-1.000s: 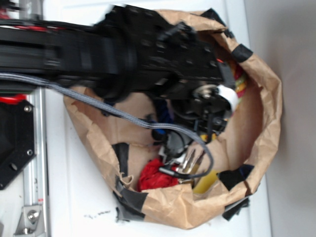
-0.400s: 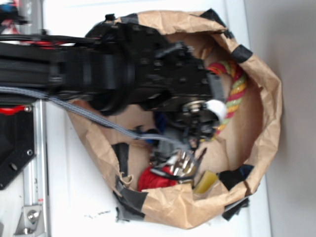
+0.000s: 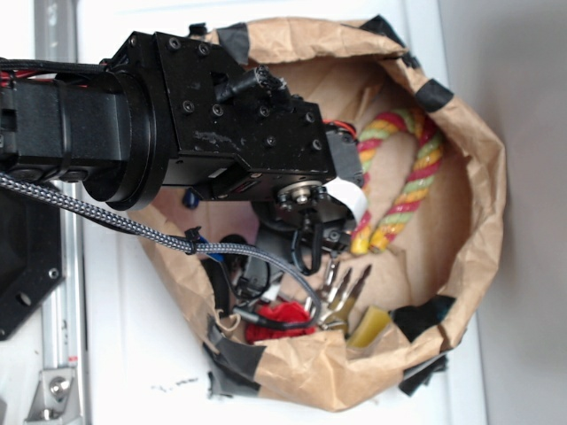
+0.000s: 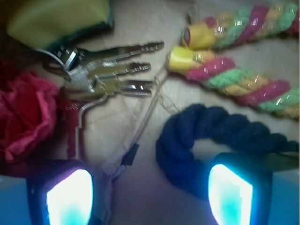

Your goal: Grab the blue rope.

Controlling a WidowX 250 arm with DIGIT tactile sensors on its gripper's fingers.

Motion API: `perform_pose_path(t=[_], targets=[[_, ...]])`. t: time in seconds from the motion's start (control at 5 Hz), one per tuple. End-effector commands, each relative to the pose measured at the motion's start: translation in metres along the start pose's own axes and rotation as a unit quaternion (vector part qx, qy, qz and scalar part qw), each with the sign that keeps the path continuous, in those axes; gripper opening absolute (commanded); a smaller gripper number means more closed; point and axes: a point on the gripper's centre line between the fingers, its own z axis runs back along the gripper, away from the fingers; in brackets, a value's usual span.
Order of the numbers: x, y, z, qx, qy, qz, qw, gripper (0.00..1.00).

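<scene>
The hand [image 4: 150,192] hangs wide open and empty over the paper bag [image 3: 478,177], and the blue rope [image 4: 211,136] lies curled just ahead of its right finger [image 4: 229,194], partly under it. The rope's bend bulges toward the gap, its length running off rightward past that finger. Closing from here, I reckon the finger could land on the rope and push it aside, or snag the keys [image 4: 112,70] further ahead to the left.
</scene>
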Motion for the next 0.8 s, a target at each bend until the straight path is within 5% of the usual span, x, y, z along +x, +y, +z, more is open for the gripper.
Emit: perform_pose_path(t=[0.0,0.2,0.4,0.6], targets=[[0.007,0.000,-0.028,0.007,0.020,-0.008,1.000,1.00],[0.007,0.005,-0.047,0.008,0.044,-0.005,0.999,1.00],[0.007,0.011,-0.045,0.005,0.040,0.016,0.999,0.00],[0.007,0.017,-0.035,0.012,0.029,0.024,0.999,0.00]])
